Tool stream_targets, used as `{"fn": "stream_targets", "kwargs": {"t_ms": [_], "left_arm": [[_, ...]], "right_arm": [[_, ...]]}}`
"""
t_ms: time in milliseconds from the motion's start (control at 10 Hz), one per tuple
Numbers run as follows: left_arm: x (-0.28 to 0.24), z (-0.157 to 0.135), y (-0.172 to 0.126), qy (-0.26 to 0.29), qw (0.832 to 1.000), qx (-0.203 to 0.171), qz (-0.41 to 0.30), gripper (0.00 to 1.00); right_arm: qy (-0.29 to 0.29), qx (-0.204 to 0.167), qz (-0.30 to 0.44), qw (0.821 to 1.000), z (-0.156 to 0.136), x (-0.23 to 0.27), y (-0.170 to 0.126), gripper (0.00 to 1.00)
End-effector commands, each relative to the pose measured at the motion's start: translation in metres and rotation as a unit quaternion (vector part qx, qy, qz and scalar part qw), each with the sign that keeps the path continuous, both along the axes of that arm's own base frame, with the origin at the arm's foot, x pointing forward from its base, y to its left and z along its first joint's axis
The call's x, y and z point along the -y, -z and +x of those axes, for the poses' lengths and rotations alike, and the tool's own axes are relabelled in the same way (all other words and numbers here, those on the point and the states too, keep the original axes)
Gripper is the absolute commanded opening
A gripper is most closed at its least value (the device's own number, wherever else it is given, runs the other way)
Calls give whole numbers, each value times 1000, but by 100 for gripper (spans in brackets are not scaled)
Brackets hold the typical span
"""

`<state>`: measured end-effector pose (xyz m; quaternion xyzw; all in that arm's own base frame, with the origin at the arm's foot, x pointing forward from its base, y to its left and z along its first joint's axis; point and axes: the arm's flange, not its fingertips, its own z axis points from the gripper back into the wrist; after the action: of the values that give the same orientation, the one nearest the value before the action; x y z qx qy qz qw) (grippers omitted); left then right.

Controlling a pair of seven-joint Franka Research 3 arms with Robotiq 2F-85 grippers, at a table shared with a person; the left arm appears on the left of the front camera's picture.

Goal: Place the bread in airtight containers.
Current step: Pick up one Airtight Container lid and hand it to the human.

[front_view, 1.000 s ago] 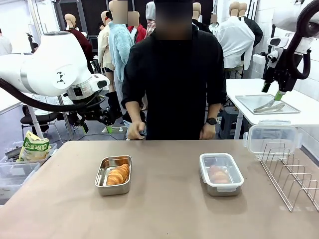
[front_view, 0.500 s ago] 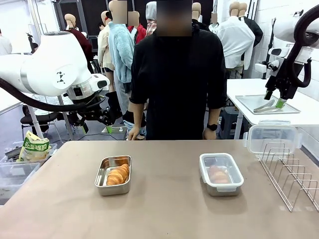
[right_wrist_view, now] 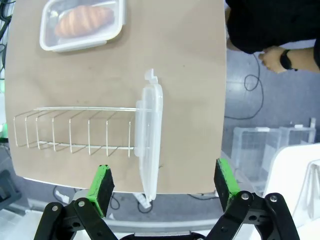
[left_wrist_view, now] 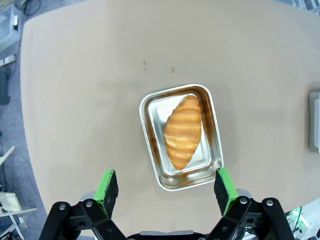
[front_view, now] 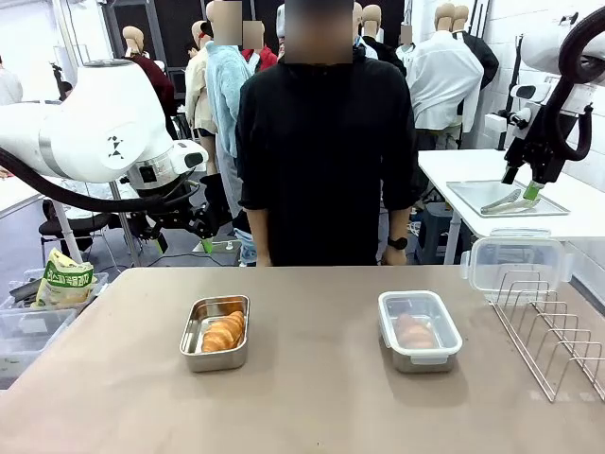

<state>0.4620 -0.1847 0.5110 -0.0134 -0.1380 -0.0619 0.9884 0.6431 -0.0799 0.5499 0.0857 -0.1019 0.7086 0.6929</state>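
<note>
One pan lidded, one open.
Both grippers gape empty: left gripper (left_wrist_view: 166, 186) overlooks the uncovered croissant (left_wrist_view: 183, 131); right gripper (right_wrist_view: 162, 186) sees a spare lid (right_wrist_view: 150, 140) standing in the wire rack (right_wrist_view: 75, 132).

Left gripper (left_wrist_view: 166, 186) raised high above the table (left_wrist_view: 90, 90), pointing down, green pads wide apart and empty, right gripper (right_wrist_view: 161, 190) likewise high above the table's edge, pads spread and empty, person's hand (right_wrist_view: 271, 58) hanging beyond the table's far side
</note>
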Motion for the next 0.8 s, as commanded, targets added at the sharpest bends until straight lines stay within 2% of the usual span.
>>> {"fn": "stream_targets", "kwargs": {"t_ms": [0, 100, 200, 400, 600, 700], "left_arm": [[0, -1, -1, -5, 1000, 1, 7, 100], [0, -1, -1, -5, 1000, 1, 7, 100], [0, -1, -1, -5, 1000, 1, 7, 100], [0, -1, -1, -5, 1000, 1, 7, 100], [0, -1, -1, -5, 1000, 1, 7, 100], [0, -1, -1, -5, 1000, 1, 7, 100]], "right_arm": [[0, 0, 0, 1000, 0, 0, 0, 100], [-5, -25, -20, 999, 0, -1, 7, 100], [4, -33, -27, 999, 0, 1, 17, 100], [26, -34, -45, 998, 3, 4, 40, 100], [38, -20, -49, 998, 9, 11, 56, 100], [41, -39, -43, 997, 12, 12, 68, 100]]}}
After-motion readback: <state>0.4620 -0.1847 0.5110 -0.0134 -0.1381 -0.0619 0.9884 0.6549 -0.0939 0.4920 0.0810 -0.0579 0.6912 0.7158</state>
